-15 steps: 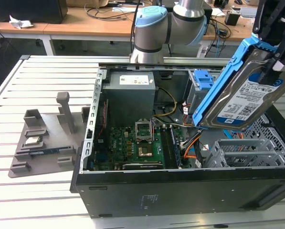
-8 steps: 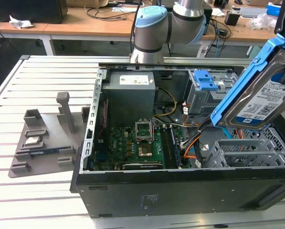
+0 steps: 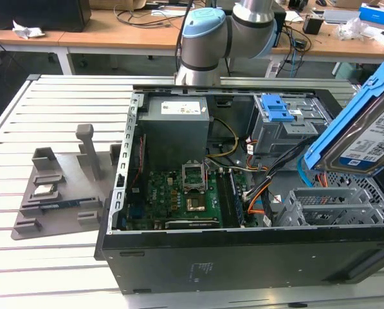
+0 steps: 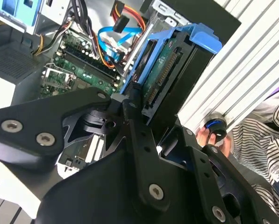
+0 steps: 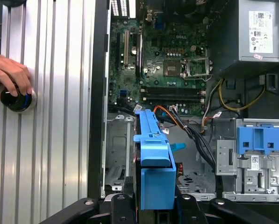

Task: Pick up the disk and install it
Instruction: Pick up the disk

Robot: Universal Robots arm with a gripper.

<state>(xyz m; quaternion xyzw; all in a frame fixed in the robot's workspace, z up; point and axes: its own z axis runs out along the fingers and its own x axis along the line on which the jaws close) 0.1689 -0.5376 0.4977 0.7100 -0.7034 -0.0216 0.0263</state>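
The disk (image 3: 365,138), a silver drive with a white-and-blue label in a bright blue bracket, hangs tilted above the right end of the open computer case (image 3: 243,257) in the exterior view. In the second wrist view my gripper (image 4: 151,114) is shut on the disk (image 4: 165,70), whose connector edge is next to the black fingers (image 4: 130,105). In the first wrist view the disk (image 5: 153,163) stands edge-on between my gripper (image 5: 154,198) fingers, above the grey drive bay (image 5: 118,154) in the case.
A grey metal drive cage (image 3: 327,206) sits under the disk. Inside the case are the motherboard (image 3: 192,193), loose cables (image 3: 262,187) and a blue latch plate (image 3: 278,112). A grey fixture tray (image 3: 50,193) lies at the exterior view's left. A person's hand (image 5: 10,77) rests on a knob.
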